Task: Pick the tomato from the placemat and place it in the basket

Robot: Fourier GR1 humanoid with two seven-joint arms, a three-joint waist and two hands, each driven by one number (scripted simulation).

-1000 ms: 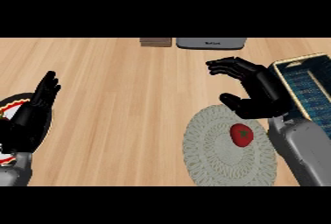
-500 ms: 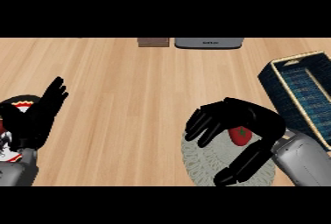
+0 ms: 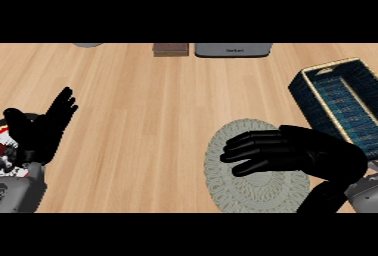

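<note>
Right hand (image 3: 295, 152) now covering placemat (image 3: 221, 170), tomato apparently hidden

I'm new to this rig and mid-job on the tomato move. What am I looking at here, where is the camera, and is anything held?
This is one view from the robot's head, looking steeply down at a wooden counter. The black shapes are the robot's two hands on grey forearms. The left hand rests open at the left edge, fingers up, over a plate that is mostly hidden. The right hand is over the round grey placemat, fingers curled downward. The tomato cannot be seen now; the hand covers where it would lie, so I cannot confirm that it is held. The dark blue basket stands at the right, beside the placemat. A grey appliance and a brown block sit along the far edge.
</note>
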